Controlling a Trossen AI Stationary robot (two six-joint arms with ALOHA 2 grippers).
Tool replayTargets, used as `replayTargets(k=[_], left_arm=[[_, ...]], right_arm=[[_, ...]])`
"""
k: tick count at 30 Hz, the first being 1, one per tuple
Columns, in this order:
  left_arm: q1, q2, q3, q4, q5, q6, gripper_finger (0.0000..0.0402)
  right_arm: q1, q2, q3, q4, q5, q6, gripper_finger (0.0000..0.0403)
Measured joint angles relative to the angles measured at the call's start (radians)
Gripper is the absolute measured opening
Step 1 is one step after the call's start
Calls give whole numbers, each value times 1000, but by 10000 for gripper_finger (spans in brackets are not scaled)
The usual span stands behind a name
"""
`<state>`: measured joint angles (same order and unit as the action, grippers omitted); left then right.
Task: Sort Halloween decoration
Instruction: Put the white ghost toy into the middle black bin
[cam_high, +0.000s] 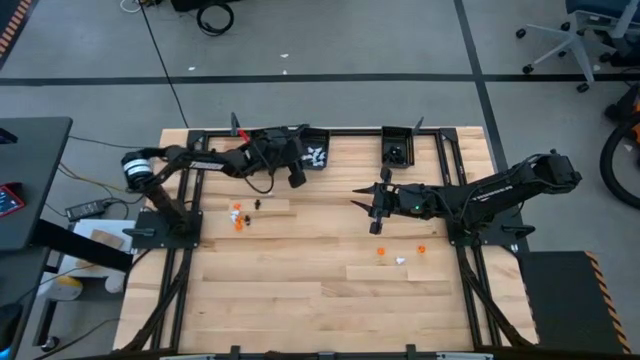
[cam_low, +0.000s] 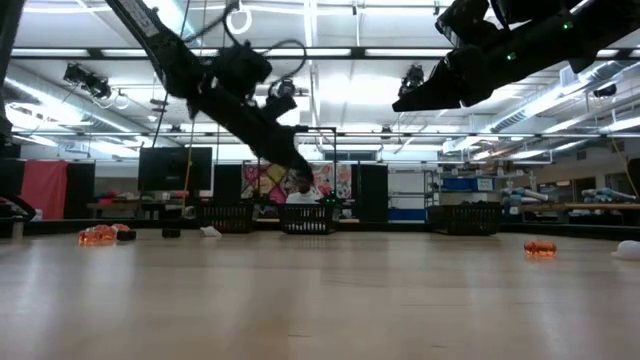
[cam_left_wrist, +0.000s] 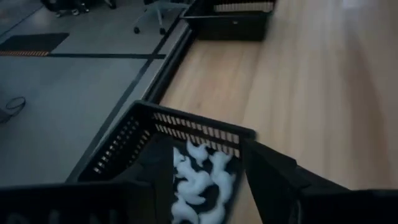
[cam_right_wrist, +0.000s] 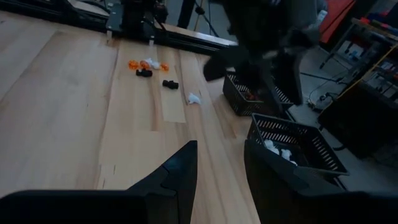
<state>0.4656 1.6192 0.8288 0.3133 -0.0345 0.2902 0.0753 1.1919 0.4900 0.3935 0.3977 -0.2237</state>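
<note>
Tiny trinkets lie in two groups on the table. Orange, white and black ones (cam_high: 240, 212) are at the left, also in the right wrist view (cam_right_wrist: 148, 66). Two orange and one white (cam_high: 400, 255) are at the right. White trinkets (cam_left_wrist: 199, 180) lie in a black bin (cam_high: 316, 155) at the far edge. My left gripper (cam_high: 299, 166) hangs open and empty by that bin, one finger (cam_left_wrist: 273, 180) standing in front of its middle and the other at its right edge in the left wrist view. My right gripper (cam_high: 366, 208) is open and empty above mid-table, its fingers (cam_right_wrist: 177, 171) pointing toward the left group.
A second black bin (cam_high: 397, 148) stands at the far edge right of the white one; it also shows in the left wrist view (cam_left_wrist: 230, 18). A third bin (cam_right_wrist: 245, 94) sits under my left arm. Bare wood lies toward the near edge (cam_high: 320, 310).
</note>
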Motion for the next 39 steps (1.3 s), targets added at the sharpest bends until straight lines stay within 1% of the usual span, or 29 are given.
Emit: replayTargets(k=[2, 5, 8, 13, 16, 21, 27, 32, 39], left_arm=[[-29, -53, 0, -91, -29, 23, 163], [-73, -125, 0, -233, -42, 34, 154], [-106, -172, 1, -409, -42, -21, 150], [-136, -178, 0, -702, -43, -141, 148], [-135, -148, -1, -787, -50, -193, 148], [-109, -100, -1, -788, -63, -286, 148], [-69, -33, -1, -770, -134, -448, 155], [-88, -8, -17, -734, -132, -454, 172], [-100, -13, -69, -712, -135, -506, 173]], right_arm=[[0, 0, 0, 0, 0, 0, 137], [0, 0, 0, -1, 0, 0, 137], [0, 0, 0, -1, 0, -3, 137], [0, 0, 0, 0, 0, 3, 137], [0, 0, 0, 0, 0, 10, 137], [0, 0, 0, 1, 0, 11, 137], [0, 0, 0, 1, 0, 11, 137], [0, 0, 0, 1, 0, 11, 137], [0, 0, 0, 1, -1, 11, 137]])
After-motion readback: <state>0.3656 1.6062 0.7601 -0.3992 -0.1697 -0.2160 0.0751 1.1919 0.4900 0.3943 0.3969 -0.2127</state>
